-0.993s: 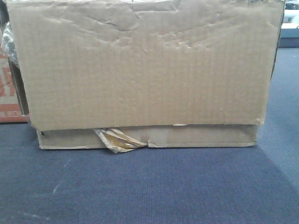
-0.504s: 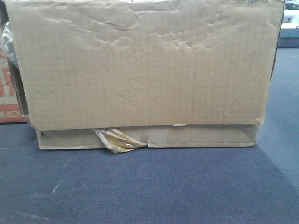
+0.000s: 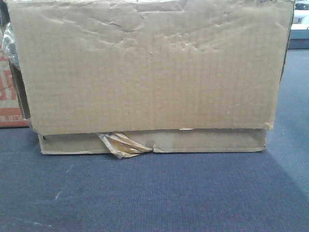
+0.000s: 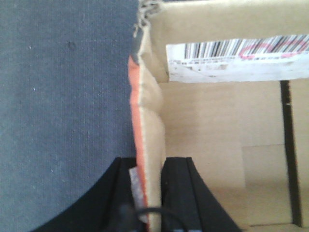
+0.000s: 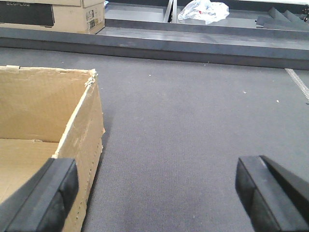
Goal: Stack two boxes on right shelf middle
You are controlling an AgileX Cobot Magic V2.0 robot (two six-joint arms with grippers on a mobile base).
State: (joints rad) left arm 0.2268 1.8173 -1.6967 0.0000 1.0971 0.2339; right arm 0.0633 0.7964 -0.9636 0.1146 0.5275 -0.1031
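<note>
Exterior front-facing view shows the large box [image 3: 149,72], its face wrinkled and hanging as a flap over the box's own lower wall with torn tape [image 3: 120,144]. It sits on blue-grey carpet [image 3: 145,193] beside a red-printed box [image 3: 7,96]. Raised grey ledges, like a shelf, show in the right wrist view.

The left hand [image 4: 149,166] is clamped on a thin cardboard wall [image 4: 147,116] that is orange on its outer side. This is probably the red-printed box's left side, though that is not certain. The right hand [image 5: 157,186] is spread wide and holds nothing, with one finger above the open box's right wall [image 5: 82,140] and the other over carpet.

The large box looks open and empty, so it is likely light. Its thin, creased walls are soft and would buckle under a one-sided pinch. Pinching both opposite walls and lifting evenly seems safest. The strip underneath is the large box's own lower wall and needs no separate hold.
</note>
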